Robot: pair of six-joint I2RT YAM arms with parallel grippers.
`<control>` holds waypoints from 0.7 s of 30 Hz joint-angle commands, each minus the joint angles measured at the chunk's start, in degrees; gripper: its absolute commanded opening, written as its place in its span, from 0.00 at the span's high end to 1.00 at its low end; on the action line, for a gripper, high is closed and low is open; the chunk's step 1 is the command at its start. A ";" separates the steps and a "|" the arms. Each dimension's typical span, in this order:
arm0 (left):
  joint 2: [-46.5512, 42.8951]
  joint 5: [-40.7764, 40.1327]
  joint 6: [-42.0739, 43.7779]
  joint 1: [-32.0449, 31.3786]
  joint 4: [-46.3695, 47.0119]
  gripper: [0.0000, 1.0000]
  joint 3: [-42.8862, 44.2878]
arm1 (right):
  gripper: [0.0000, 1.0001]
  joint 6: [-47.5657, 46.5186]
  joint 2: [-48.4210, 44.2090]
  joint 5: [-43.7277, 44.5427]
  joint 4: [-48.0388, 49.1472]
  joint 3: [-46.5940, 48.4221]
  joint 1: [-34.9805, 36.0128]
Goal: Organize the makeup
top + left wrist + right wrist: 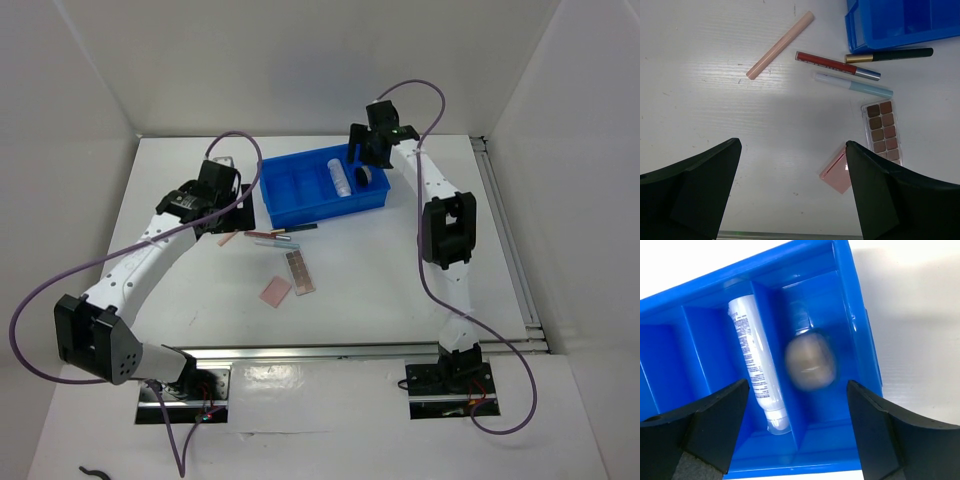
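Makeup is in two lots, isn't it? Where is each?

Two pieces are in the blue tray (320, 213). The tube (751, 355) lies along one compartment. The compact (810, 362) is in the end compartment beside it, smeared in the right wrist view, so I can't tell whether it rests on the floor. The others lie loose on the table (360, 270), about 7 o'clock from the tray.

Which loose piece comes next, would you say?

My guess is the pink pencil (780, 46). In the left wrist view it sits at 12 o'clock from the left gripper (792, 146), apart from the others. It lies slanted, near end toward 7 or 8 o'clock, far end toward 1 or 2. The jaws open across 9 to 3, so I'd expect a twist before they cross it squarely.

And the others?

The red pencil (837, 66), blue pencil (854, 85) and dark pencil (890, 55) lie close together at 1 to 2 o'clock, the dark one right at the tray's corner. The palette (882, 131) is at 3 o'clock and the pink square (836, 174) at 4, just beside the finger on that side.

Jaws?

The left ones are spread wide with nothing between them. The right gripper (795, 385) hangs over the tray's end compartment, jaws apart, gripping nothing I can see.

So which arm?

Left, I'd say. It's nearer every loose piece, and the right is well apart from them.
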 commanded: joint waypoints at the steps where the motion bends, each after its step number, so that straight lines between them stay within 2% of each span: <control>1: 0.38 -0.28 -0.02 -0.25 -0.19 0.00 1.78 | 0.12 -0.79 0.39 -1.50 2.33 3.75 -0.12; 4: 0.38 -0.27 -0.02 -0.25 -0.19 0.00 2.31 | 0.12 -0.79 -1.80 -1.51 2.33 4.29 -0.12; 6: 0.38 0.25 -0.02 -0.25 -0.72 0.00 2.31 | 0.17 -0.79 -3.21 -1.51 2.33 3.58 -0.12; 7: 0.38 0.25 -0.02 -0.25 -0.72 0.00 2.83 | 0.26 -0.79 -5.22 -1.51 1.81 1.58 -0.12; 9: 0.38 0.25 -0.02 -0.25 -1.33 0.00 2.84 | 0.37 -0.79 -10.21 -1.51 2.85 -4.37 0.48; 10: -0.14 0.25 -0.02 -0.25 -1.33 0.00 3.44 | 0.53 -0.79 -12.42 -0.99 3.64 -7.46 1.01; 12: -0.14 0.25 -0.02 -0.25 -1.85 0.00 3.45 | 0.67 -1.32 -17.25 -0.29 5.48 -14.40 3.72; 14: -1.45 -0.88 -0.02 -0.25 -1.86 0.00 3.45 | 0.74 -1.32 -23.85 -0.28 6.63 -24.51 6.02; 16: -2.24 -1.41 -0.55 -0.25 -1.86 0.00 2.75 | 0.74 -1.32 -29.81 -0.28 7.51 -34.41 9.62; 17: -3.12 -1.94 -1.25 -0.25 -1.34 0.02 2.75 | 0.61 -1.32 -31.67 -3.24 8.47 -37.69 11.02; 19: -3.65 -1.94 -1.96 -0.25 -1.33 0.04 2.04 | 0.28 -2.11 -35.97 -5.63 10.15 -44.98 15.94; 21: -3.66 -2.47 -3.71 -0.25 -1.33 0.04 2.04 | 0.05 -1.50 -36.61 -3.98 10.15 -47.12 21.81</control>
